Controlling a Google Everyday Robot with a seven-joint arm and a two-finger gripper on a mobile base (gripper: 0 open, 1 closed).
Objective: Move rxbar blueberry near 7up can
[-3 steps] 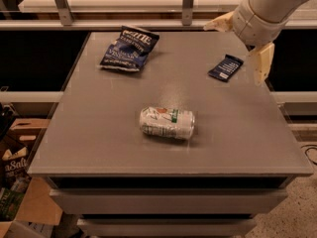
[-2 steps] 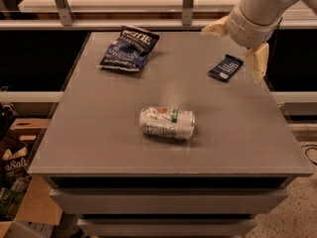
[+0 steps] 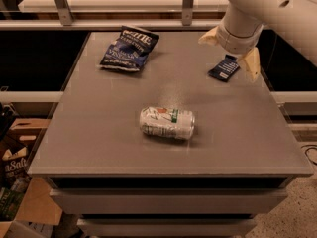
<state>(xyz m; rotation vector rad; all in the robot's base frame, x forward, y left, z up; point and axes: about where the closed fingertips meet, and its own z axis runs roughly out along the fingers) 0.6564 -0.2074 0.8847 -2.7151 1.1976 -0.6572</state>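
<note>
One rxbar blueberry (image 3: 223, 70) lies diagonally, long axis running near-left to far-right, beneath the spread tool (image 3: 231, 51).

A grey table (image 3: 99, 148) with drawers (image 3: 168, 202) below it stands on a speckled floor (image 3: 303, 218). Cardboard boxes (image 3: 20, 182) sit at its left side. A metal rail (image 3: 124, 24) runs behind it. The gripper (image 3: 231, 51) hangs over the table's far right corner, with its fingers spread apart.

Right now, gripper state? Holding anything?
Gripper: open, fingers spread, holding nothing, hovering over the rxbar blueberry.
</note>
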